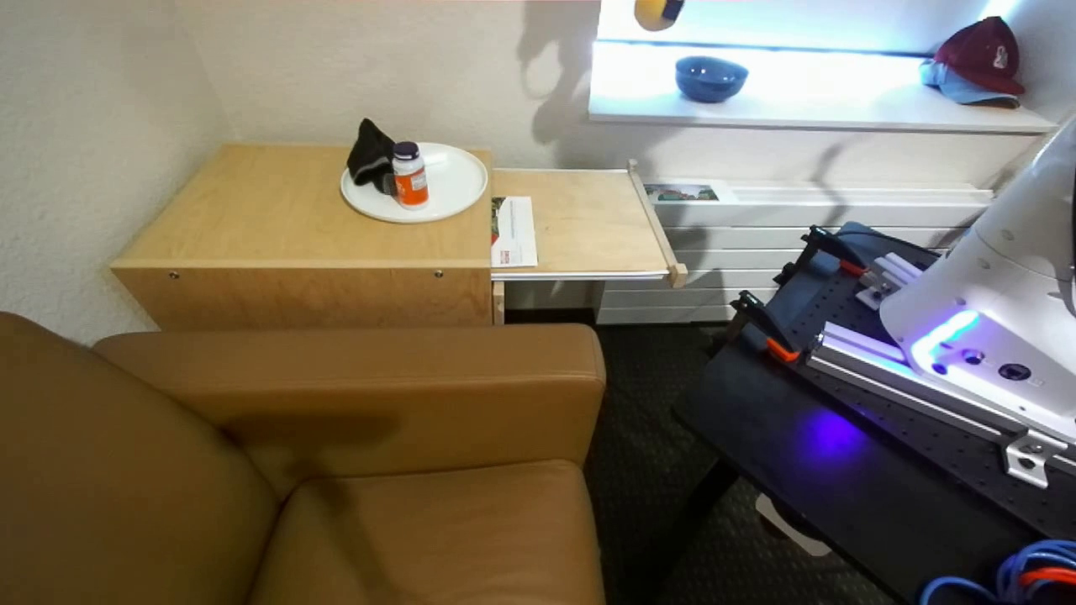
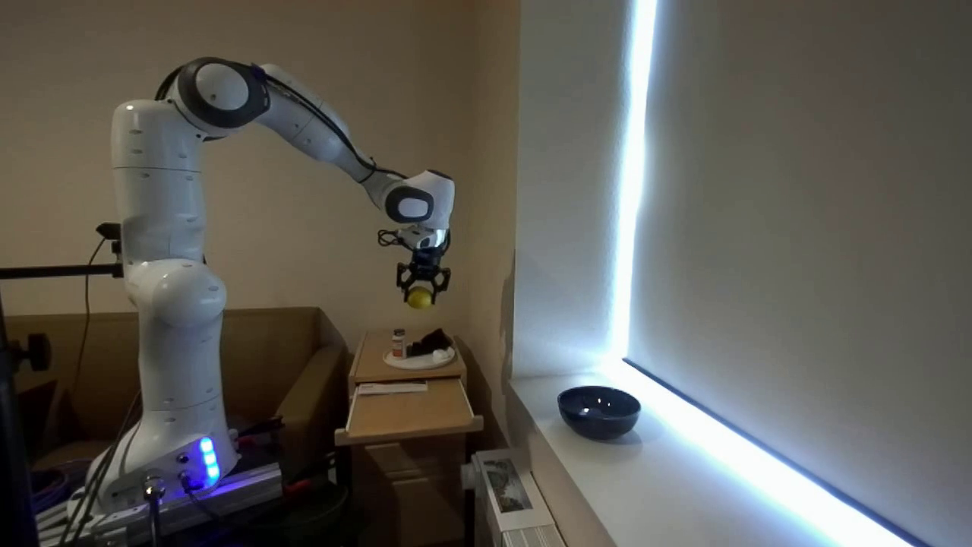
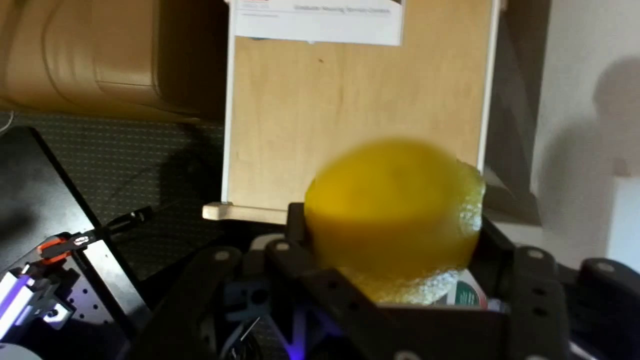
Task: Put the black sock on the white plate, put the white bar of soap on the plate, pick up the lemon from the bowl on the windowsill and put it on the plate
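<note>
Clasping lemon [image 3: 390, 200] in claw [image 2: 421, 296]; plate [image 1: 458, 186] holds black sock [image 1: 368, 155], white soap [image 2: 440, 355], bottle [image 1: 411, 183]; bowl [image 1: 711, 81] on windowsill [image 1: 824, 94].

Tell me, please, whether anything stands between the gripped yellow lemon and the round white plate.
Nothing visible stands between the lemon and plate; on the plate, an upright orange-and-white bottle, the black cloth sock and, probably, the white soap take up room.

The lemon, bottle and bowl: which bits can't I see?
Lemon: cut off by the top edge in an exterior view; blurred in the wrist view.
Bottle: print too small to read in both exterior views.
Bowl: inside bottom hidden by its near side in an exterior view.
</note>
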`<state>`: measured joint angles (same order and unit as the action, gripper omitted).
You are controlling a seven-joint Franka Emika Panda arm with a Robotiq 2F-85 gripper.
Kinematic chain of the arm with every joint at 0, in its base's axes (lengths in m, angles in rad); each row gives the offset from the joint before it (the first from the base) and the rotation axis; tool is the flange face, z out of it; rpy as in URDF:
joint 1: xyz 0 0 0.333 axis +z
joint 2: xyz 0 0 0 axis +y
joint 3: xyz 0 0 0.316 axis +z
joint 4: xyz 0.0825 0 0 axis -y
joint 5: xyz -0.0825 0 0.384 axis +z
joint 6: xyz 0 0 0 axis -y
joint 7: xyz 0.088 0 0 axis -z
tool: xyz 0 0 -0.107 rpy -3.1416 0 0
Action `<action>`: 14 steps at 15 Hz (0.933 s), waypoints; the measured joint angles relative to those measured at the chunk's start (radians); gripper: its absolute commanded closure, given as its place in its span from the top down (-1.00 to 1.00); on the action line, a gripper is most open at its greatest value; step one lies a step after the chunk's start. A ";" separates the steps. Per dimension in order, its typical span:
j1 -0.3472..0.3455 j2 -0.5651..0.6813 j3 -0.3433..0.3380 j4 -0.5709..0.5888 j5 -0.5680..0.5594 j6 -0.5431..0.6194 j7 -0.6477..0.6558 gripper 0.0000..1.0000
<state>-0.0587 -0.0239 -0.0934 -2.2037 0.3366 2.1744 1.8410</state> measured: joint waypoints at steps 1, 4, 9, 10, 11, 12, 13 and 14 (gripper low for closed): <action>0.030 0.012 0.037 0.001 -0.008 0.005 0.006 0.02; 0.123 0.066 0.136 0.014 -0.030 0.099 0.048 0.52; 0.131 0.081 0.132 0.017 -0.030 0.107 0.064 0.02; 0.132 0.085 0.132 0.017 -0.037 0.107 0.067 0.02; 0.134 0.096 0.133 0.016 -0.050 0.110 0.078 0.02; 0.140 0.113 0.138 0.017 -0.065 0.137 0.100 0.02; 0.150 0.138 0.145 0.018 -0.071 0.183 0.123 0.02; 0.165 0.170 0.152 0.022 -0.073 0.238 0.151 0.02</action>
<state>0.1061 0.1464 0.0588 -2.1819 0.2633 2.4121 1.9923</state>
